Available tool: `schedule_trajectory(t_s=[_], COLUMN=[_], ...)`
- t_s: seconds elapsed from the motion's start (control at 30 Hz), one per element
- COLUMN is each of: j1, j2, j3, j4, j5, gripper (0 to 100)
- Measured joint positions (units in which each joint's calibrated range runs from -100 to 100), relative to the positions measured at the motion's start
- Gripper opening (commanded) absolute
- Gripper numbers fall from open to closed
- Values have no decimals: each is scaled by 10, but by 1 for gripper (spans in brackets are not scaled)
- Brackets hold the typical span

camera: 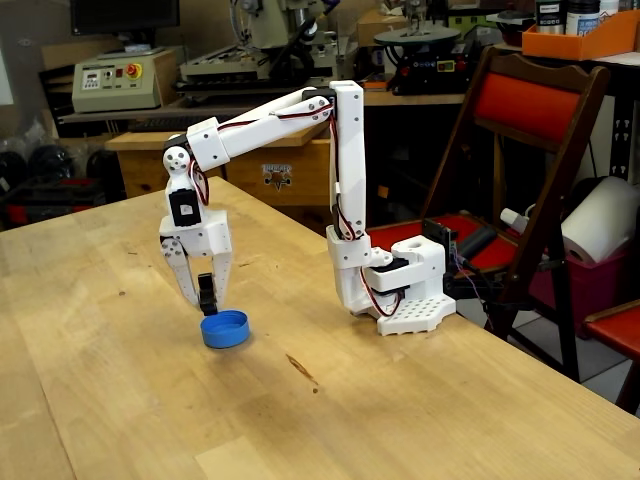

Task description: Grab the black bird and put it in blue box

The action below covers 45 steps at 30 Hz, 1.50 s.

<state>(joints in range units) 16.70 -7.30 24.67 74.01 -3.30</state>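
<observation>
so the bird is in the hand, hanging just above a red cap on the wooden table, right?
Almost: the cap is blue, not red, as the fixed view shows. The rest stands: the hand holds a small dark thing, apparently the bird, just above the cap's left rim, over the wooden table.

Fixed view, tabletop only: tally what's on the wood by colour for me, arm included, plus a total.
White: 1, the arm's base, with the gripper hanging over the cap's near-left rim
Blue: 1, the blue box, a round cap
Black: 1, the black bird, a small dark piece between the fingers
Total: 3
</observation>
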Motion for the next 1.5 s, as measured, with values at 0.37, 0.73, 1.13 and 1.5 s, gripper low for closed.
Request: schedule_trajectory(t_s=[0.37,0.73,1.13,1.5], j1=[0,0,0,0], j2=[0,0,0,0], j3=[0,0,0,0], j4=[0,0,0,0], j5=[0,0,0,0], gripper=[21,22,20,2])
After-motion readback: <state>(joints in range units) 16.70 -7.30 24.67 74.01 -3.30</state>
